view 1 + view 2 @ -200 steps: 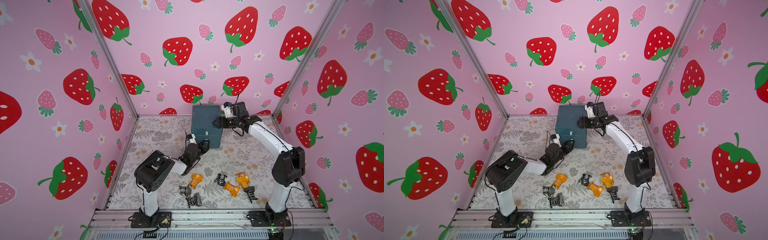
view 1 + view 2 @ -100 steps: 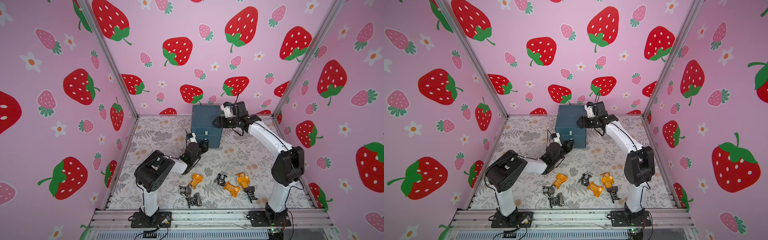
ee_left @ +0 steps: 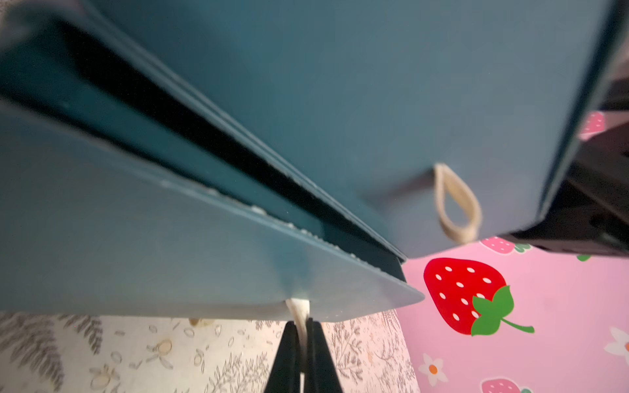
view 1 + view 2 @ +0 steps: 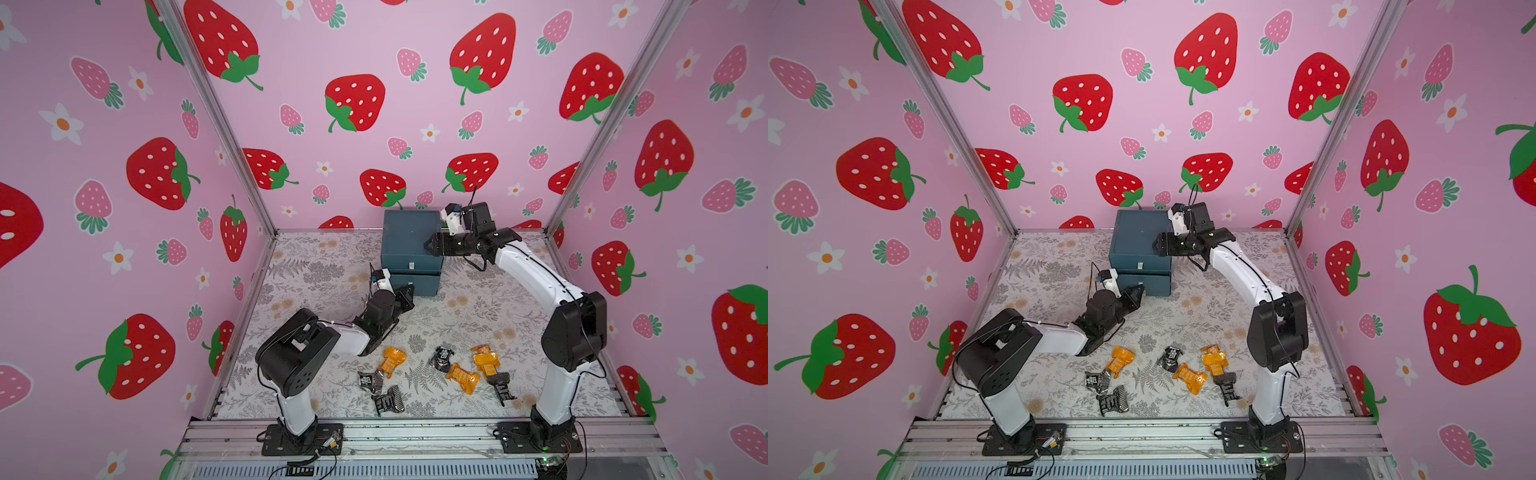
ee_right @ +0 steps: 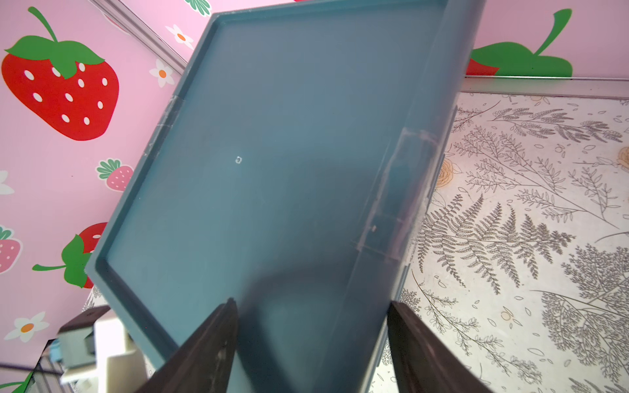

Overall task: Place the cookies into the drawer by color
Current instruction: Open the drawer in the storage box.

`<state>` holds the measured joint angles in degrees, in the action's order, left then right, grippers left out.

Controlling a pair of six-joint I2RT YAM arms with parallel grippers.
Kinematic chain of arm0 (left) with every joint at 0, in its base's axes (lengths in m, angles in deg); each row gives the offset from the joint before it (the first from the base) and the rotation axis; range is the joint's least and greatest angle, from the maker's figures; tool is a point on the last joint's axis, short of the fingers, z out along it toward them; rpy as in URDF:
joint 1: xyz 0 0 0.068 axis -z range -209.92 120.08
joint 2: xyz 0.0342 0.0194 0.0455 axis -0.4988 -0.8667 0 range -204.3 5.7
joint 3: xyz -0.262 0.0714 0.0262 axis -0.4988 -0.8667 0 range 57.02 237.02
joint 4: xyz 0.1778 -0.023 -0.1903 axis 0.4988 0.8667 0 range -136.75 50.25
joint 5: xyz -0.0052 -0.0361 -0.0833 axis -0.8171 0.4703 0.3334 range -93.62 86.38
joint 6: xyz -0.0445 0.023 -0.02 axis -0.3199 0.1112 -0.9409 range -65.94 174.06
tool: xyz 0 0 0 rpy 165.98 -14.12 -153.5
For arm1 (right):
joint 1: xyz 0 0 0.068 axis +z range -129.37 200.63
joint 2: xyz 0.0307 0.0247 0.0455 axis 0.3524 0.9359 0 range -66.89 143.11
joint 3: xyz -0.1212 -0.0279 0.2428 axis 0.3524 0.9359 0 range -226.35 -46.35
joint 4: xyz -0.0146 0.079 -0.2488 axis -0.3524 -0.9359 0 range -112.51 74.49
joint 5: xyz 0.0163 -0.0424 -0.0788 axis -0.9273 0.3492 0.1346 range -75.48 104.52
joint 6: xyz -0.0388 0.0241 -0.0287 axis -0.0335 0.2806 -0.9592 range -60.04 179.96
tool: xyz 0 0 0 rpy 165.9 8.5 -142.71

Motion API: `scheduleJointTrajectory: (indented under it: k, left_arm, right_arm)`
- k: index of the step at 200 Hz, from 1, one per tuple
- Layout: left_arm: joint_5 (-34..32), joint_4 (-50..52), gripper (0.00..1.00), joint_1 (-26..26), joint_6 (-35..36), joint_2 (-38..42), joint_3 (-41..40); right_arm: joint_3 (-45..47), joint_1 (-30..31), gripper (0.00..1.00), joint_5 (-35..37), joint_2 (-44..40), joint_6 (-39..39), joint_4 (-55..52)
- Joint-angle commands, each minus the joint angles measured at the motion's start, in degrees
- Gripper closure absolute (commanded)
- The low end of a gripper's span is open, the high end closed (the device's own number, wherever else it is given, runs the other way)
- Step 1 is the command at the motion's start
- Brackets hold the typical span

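- cookies (image 4: 462, 377), orange and black packets, lie scattered on the floor (image 4: 316, 266) near the front in both top views, well apart from the cabinet (image 4: 409, 237) at the back wall.
- in both top views the left gripper (image 4: 409, 291) reaches low to the cabinet's front, at the lowest drawer (image 4: 415, 285), which juts a little past the front above it.
- in both top views the right gripper (image 4: 429, 245) meets the cabinet's upper right edge from the side.
- left wrist: the left gripper (image 3: 301, 328) is pressed together, pinching the white tab (image 3: 299, 306) of the lowest drawer (image 3: 170, 238). a dark gap shows between that drawer and the front above.
- left wrist: the upper tab (image 3: 456, 204) hangs free as a loop, and the right gripper's dark body sits at the cabinet's far edge.
- right wrist: the right gripper (image 5: 311, 320) is spread wide. one finger (image 5: 211, 340) lies over the cabinet's top (image 5: 272, 153), the other beside its side wall. i cannot tell whether either finger presses on it.
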<state>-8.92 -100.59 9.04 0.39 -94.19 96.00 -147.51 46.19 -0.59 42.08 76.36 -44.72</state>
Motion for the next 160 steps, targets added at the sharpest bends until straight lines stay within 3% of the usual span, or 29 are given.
scheduleJointTrajectory:
  k: [1,52,143,149,160]
  left_arm:
    - [-1.5,1.1,1.0,2.5,1.8,4.8,-3.8]
    - [-3.0,3.3,1.0,7.1,0.0,13.3,-12.9]
    - [-5.4,8.0,1.0,10.2,0.1,14.2,-13.8]
    - [-5.4,7.8,0.96,10.2,0.6,14.3,-13.9]
    - [-5.5,8.4,0.76,10.1,1.1,14.8,-13.8]
  right_arm:
    - [-0.5,1.0,0.27,-0.9,2.5,-2.1,-5.4]
    - [-0.3,1.0,0.27,-1.0,2.2,-1.8,-5.8]
    - [-0.8,1.7,0.27,-1.0,2.3,-1.6,-6.5]
    - [-0.8,1.8,0.26,-1.0,2.3,-1.6,-6.6]
    - [-0.8,1.8,0.26,-0.9,2.2,-1.6,-6.6]
